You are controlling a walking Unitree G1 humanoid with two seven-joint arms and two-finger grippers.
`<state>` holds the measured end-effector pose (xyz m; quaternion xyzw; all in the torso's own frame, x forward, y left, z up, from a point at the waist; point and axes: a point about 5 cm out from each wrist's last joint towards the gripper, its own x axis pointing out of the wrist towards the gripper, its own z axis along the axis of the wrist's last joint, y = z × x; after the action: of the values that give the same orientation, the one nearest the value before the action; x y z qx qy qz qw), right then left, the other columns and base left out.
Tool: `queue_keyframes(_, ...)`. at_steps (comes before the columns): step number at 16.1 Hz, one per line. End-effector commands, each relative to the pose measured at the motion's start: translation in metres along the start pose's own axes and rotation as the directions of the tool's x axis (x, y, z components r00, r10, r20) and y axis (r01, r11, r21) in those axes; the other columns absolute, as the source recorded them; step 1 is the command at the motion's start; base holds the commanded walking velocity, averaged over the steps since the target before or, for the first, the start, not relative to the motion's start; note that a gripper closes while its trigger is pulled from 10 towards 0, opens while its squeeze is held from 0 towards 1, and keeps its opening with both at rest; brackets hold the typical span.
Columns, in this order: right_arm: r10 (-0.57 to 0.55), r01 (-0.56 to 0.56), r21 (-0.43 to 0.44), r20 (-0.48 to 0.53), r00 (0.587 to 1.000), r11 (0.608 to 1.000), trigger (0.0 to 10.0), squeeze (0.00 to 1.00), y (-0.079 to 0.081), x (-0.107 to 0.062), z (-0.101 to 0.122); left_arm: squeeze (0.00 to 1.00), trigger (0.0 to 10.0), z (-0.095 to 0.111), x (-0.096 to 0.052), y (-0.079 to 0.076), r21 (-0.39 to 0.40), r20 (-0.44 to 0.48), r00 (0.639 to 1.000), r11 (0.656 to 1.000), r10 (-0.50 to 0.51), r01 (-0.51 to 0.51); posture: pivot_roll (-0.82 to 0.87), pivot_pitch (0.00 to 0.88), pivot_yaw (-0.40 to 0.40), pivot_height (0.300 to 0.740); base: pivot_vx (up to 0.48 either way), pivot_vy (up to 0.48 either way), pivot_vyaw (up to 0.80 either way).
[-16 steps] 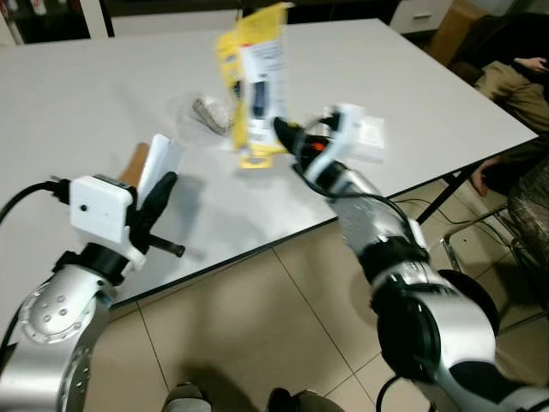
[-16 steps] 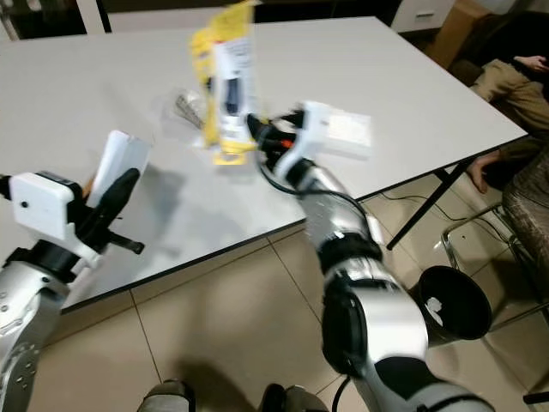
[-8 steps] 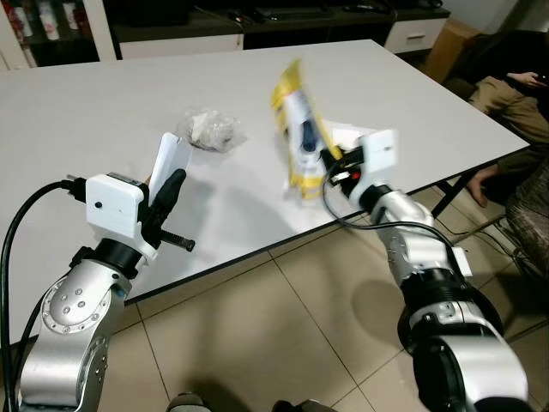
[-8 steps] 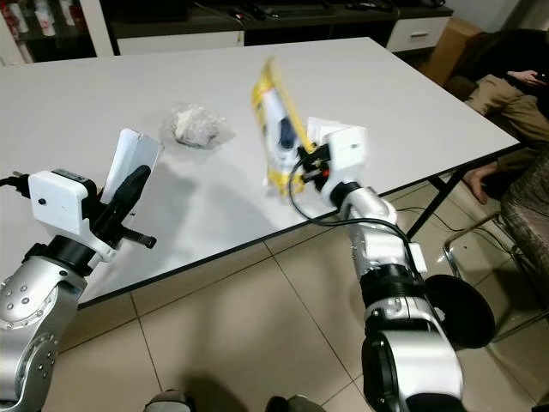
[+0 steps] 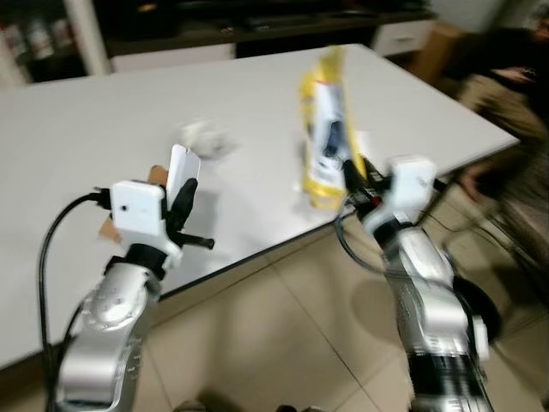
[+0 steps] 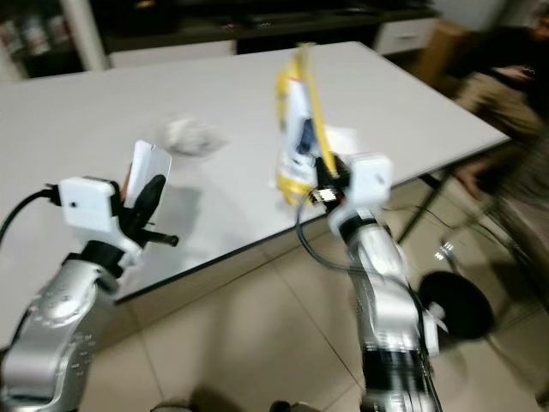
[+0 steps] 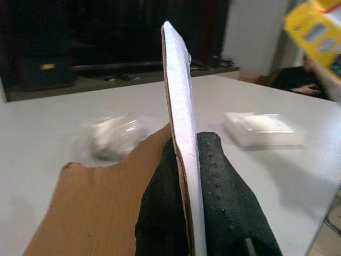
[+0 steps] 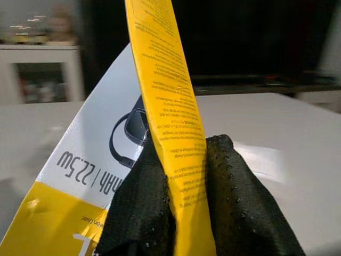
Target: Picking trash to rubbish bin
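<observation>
My right gripper [image 5: 350, 178] is shut on a yellow and white package [image 5: 327, 129], which it holds upright above the white table's [image 5: 103, 103] front edge. In the right wrist view the package [image 8: 165, 106] is pinched between the black fingers [image 8: 234, 202]. My left gripper [image 5: 184, 202] is shut on a flat piece of cardboard [image 5: 179, 167], white on one side and brown on the other, and holds it over the table's near left part. The cardboard's thin edge [image 7: 181, 117] stands between that gripper's fingers [image 7: 224, 202]. A crumpled wad of clear wrap [image 5: 204, 136] lies on the table beyond the left gripper.
A flat white box [image 7: 264, 128] lies on the table near the right gripper. A black round bin [image 6: 459, 305] stands on the tiled floor by the table's right corner. A person [image 5: 502, 81] sits at the far right. Dark cabinets run along the back wall.
The view has shifted and blurred. My right gripper has drawn the yellow package back from over the wad to the table's front edge. The left gripper still holds the cardboard.
</observation>
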<state>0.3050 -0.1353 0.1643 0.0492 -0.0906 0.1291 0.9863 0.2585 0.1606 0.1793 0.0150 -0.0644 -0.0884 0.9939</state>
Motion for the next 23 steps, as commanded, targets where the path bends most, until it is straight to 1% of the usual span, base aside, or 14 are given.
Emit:
queue_keyframes(1,-0.034,0.035,-0.033,0.022,0.999,0.999,10.0,0.0,-0.002,-0.008,0.01,0.0,10.0,-0.002,0.004,-0.005,0.002,-0.022,1.0,1.0,0.011,-0.011,0.07,0.007,-0.058,0.74,0.0,0.0,-0.8)
queue_keyframes(3,-0.127,0.127,-0.047,0.01,0.992,0.991,10.0,0.0,-0.007,-0.023,0.011,0.0,10.0,-0.007,0.006,-0.009,-0.096,-0.059,0.998,0.995,-0.007,0.001,0.05,0.004,-0.037,0.74,0.0,0.0,-0.8)
queue_keyframes(4,-0.154,0.152,-0.105,-0.011,0.988,0.983,10.0,0.0,-0.011,-0.032,0.009,0.0,10.0,-0.011,0.005,-0.01,-0.16,-0.07,0.998,0.987,-0.009,-0.002,0.04,0.001,-0.031,0.74,0.0,0.0,-0.8)
queue_keyframes(5,-0.157,0.151,-0.142,-0.033,0.987,0.978,10.0,0.0,-0.013,-0.04,0.006,0.0,10.0,-0.015,0.004,-0.014,-0.176,-0.084,0.996,0.984,-0.03,0.014,0.03,0.006,-0.026,0.74,0.0,0.0,-0.8)
queue_keyframes(6,-0.198,0.187,-0.14,-0.069,0.978,0.972,10.0,0.0,-0.017,-0.05,-0.002,0.0,10.0,-0.021,0.002,-0.019,-0.162,-0.116,0.991,0.986,-0.068,0.049,0.02,0.011,-0.021,0.74,0.0,0.0,-0.8)
queue_keyframes(7,-0.212,0.199,-0.141,-0.082,0.974,0.97,10.0,0.0,-0.019,-0.054,-0.004,0.0,10.0,-0.023,0.001,-0.021,-0.157,-0.125,0.989,0.986,-0.08,0.06,0.02,0.011,-0.021,0.74,0.0,0.0,-0.8)
queue_keyframes(9,-0.263,0.239,-0.137,-0.196,0.945,0.961,10.0,0.0,-0.02,-0.069,-0.025,0.0,10.0,-0.032,-0.002,-0.022,-0.132,-0.152,0.982,0.987,-0.115,0.095,0.01,0.021,-0.026,0.74,0.0,0.0,-0.8)
queue_keyframes(10,-0.265,0.239,-0.138,-0.215,0.94,0.961,10.0,0.0,-0.02,-0.071,-0.028,0.0,10.0,-0.034,-0.002,-0.022,-0.132,-0.153,0.982,0.987,-0.114,0.094,0.01,0.023,-0.028,0.74,0.0,0.0,-0.8)
queue_keyframes(12,-0.269,0.248,-0.104,-0.342,0.9,0.963,10.0,0.0,-0.017,-0.085,-0.051,0.0,10.0,-0.04,-0.006,-0.021,-0.061,-0.108,0.993,0.998,-0.038,0.031,0.02,0.036,-0.047,0.74,0.0,0.0,-0.8)
queue_keyframes(14,-0.256,0.232,-0.107,-0.407,0.877,0.967,10.0,0.0,-0.015,-0.091,-0.063,0.0,10.0,-0.05,-0.013,-0.024,-0.061,-0.162,0.986,0.997,-0.049,0.039,0.03,0.045,-0.053,0.74,0.0,0.0,-0.8)
queue_keyframes(16,-0.258,0.238,-0.101,-0.424,0.868,0.966,10.0,0.0,-0.015,-0.093,-0.068,0.0,10.0,-0.057,-0.017,-0.022,-0.035,-0.193,0.98,0.998,-0.054,0.048,0.03,0.049,-0.054,0.74,0.0,0.0,-0.8)
queue_keyframes(17,-0.262,0.246,-0.094,-0.437,0.86,0.965,10.0,0.0,-0.015,-0.095,-0.072,0.0,10.0,-0.062,-0.02,-0.023,-0.027,-0.231,0.968,0.995,-0.1,0.096,0.02,0.056,-0.058,0.74,0.0,0.0,-0.8)
queue_keyframes(20,-0.223,0.214,-0.075,-0.489,0.843,0.974,10.0,0.0,-0.012,-0.096,-0.082,0.0,10.0,-0.063,-0.023,-0.019,0.039,-0.191,0.977,0.994,-0.097,0.106,0.02,0.062,-0.063,0.74,0.0,0.0,-0.8)
queue_keyframes(23,-0.148,0.144,-0.047,-0.506,0.849,0.988,10.0,0.0,-0.006,-0.093,-0.084,0.0,10.0,-0.061,-0.023,-0.018,0.05,-0.18,0.978,0.992,-0.106,0.117,0.02,0.064,-0.066,0.74,0.185,0.0,-0.55)
